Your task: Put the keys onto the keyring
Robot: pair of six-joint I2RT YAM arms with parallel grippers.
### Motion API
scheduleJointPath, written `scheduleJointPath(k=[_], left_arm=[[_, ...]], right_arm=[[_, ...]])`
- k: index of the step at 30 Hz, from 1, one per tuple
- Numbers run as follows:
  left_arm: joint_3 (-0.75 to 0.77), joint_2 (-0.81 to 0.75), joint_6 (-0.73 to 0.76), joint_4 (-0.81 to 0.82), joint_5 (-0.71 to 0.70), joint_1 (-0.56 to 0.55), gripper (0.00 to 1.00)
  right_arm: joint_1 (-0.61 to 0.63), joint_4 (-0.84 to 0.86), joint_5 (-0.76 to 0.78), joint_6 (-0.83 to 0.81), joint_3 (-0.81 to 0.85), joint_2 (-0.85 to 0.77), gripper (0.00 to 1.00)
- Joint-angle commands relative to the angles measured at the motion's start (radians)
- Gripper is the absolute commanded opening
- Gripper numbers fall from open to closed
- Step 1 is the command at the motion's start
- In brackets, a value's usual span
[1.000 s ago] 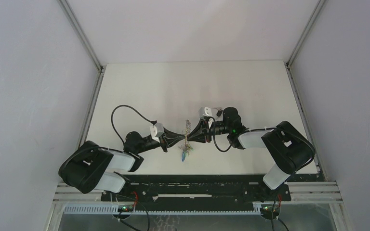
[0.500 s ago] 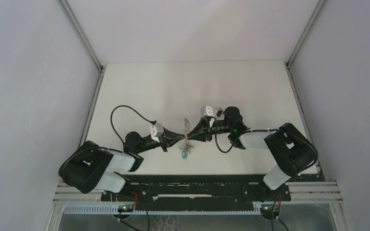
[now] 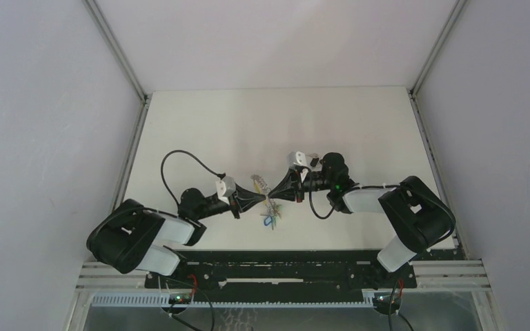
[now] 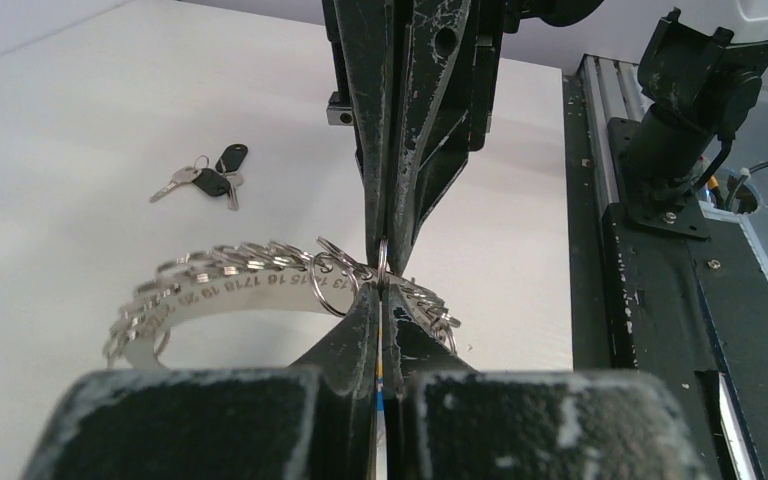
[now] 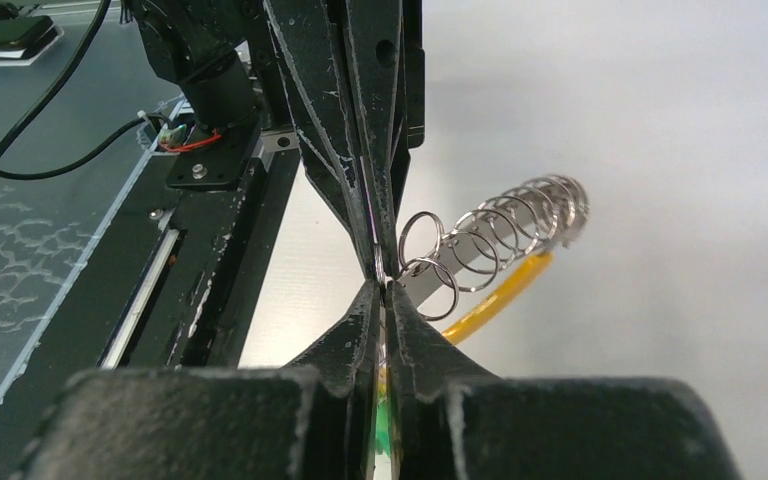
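Where the two arms meet tip to tip, the left gripper [image 4: 380, 306] has its jaws pressed together on the keyring [image 4: 230, 292]. A sliver of blue and yellow shows in the slit between its fingers. The right gripper [image 5: 384, 300] comes in from the opposite side with its jaws likewise closed. They pinch at the same spot on the ring, where one of the small split rings [image 5: 480, 235] stands upright between the tips. Whether it holds that small ring or the band itself cannot be told. The keyring is a curved silvery band stamped with numbers and strung with these split rings. In the left wrist view it sweeps out to the left of the left jaws, and a short end shows just to their right. A yellow tag [image 5: 496, 298] lies just beyond the right jaws, under the row of rings. In the overhead view a cluster of coloured keys [image 3: 270, 219] sits just beside the joined tips, on the side toward the arm bases. Two or three black-headed keys [image 4: 205, 182] lie on the white table [image 4: 80, 120], well apart from the ring, ahead and to the left of the left jaws.
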Motion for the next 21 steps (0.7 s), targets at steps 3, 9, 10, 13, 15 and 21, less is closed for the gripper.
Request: scheduleJointPath(k=[3, 9, 10, 13, 15, 21], left_arm=[[0.022, 0.011, -0.017, 0.041, -0.007, 0.005, 0.0], [0.033, 0.031, -0.034, 0.041, -0.022, 0.006, 0.01], [0.031, 0.032, -0.036, 0.041, -0.034, 0.005, 0.07], [0.017, 0.024, -0.032, 0.041, -0.079, 0.005, 0.26], [0.003, 0.011, -0.028, 0.041, -0.117, 0.005, 0.36], [-0.027, -0.018, -0.059, 0.041, -0.169, 0.005, 0.49]], right_arm=[[-0.004, 0.065, -0.031, 0.014, 0.003, -0.031, 0.0], [-0.001, -0.039, 0.004, -0.042, 0.003, -0.062, 0.0], [0.0, -0.074, 0.019, -0.059, 0.003, -0.076, 0.0], [0.007, -0.283, 0.088, -0.148, 0.041, -0.129, 0.0], [0.021, -0.458, 0.153, -0.218, 0.08, -0.164, 0.0], [0.088, -0.937, 0.411, -0.311, 0.232, -0.212, 0.0]])
